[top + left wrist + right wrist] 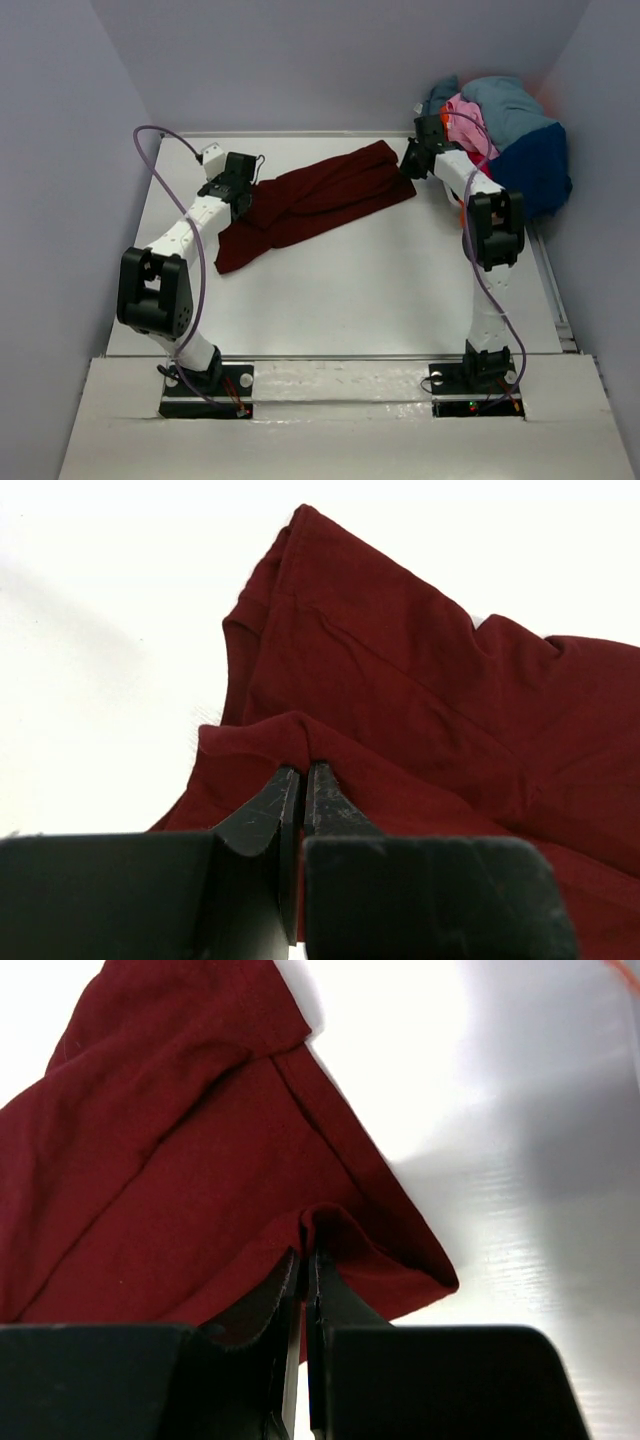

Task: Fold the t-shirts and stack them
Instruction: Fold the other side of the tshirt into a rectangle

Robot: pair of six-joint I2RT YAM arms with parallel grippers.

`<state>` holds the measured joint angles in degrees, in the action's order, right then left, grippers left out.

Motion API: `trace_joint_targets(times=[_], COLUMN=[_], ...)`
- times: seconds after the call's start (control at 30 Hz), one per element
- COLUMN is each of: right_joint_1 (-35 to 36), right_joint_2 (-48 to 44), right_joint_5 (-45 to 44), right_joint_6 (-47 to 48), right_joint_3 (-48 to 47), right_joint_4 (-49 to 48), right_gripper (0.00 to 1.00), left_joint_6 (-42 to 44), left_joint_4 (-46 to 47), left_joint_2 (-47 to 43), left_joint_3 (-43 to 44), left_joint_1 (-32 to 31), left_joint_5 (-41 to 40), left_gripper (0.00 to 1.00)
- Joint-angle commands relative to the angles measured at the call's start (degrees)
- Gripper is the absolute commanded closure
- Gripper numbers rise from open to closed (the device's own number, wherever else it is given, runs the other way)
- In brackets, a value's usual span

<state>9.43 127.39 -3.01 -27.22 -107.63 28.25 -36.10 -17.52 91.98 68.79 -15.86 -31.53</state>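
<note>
I see the maroon t-shirt (320, 200) stretched across the upper middle of the table (400, 300). My left gripper (301, 772) is pinched tight on a fold at its left end. My right gripper (309, 1245) is clamped on its right edge. The other t-shirts (505, 135) lie heaped at upper right.

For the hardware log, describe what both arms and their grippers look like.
Both the left arm and right arm have white links with boxy black joint housings, on black base plates. A thin purple cable loops along each. The left gripper and right gripper are black, with flat tapered fingers whose surfaces look scuffed.
</note>
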Motion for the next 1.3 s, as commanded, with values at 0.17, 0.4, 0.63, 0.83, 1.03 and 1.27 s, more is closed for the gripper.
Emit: trace_joint_targets(times=[0.17, 0.4, 0.63, 0.83, 1.03, 1.27], right_joint_1=[-0.2, -0.2, -0.2, -0.2, -0.2, -0.2], right_joint_2=[4.0, 7.34, 10.59, 11.74, 10.69, 8.41], right_joint_5=[2.12, 2.57, 2.48, 6.51, 10.91, 12.84], right_joint_6=[0.68, 2.0, 2.79, 3.31, 4.72, 5.6], right_joint_3=[-5.38, -10.3, -14.53, -15.5, -15.76, -17.79], right_joint_4=[0.05, -0.65, 0.93, -0.21, -3.46, -3.55], right_gripper=[0.92, 0.92, 0.88, 0.54, 0.16, 0.08], left_joint_6=[-2.13, -3.36, -3.54, -3.81, -3.37, 2.6], left_joint_4=[0.12, -0.32, -0.58, -0.41, 1.16, 3.37], left_joint_2=[1.0, 1.62, 2.58, 3.81, 4.87, 7.5], left_joint_3=[0.2, -0.15, 0.29, 0.55, 1.34, 8.53], left_joint_1=[0.83, 1.88, 2.94, 3.99, 5.83, 9.26], left_joint_5=[-3.01, -3.01, -3.01, -2.22, 0.32, 3.4], left_gripper=[0.94, 0.94, 0.94, 0.94, 0.54, 0.01])
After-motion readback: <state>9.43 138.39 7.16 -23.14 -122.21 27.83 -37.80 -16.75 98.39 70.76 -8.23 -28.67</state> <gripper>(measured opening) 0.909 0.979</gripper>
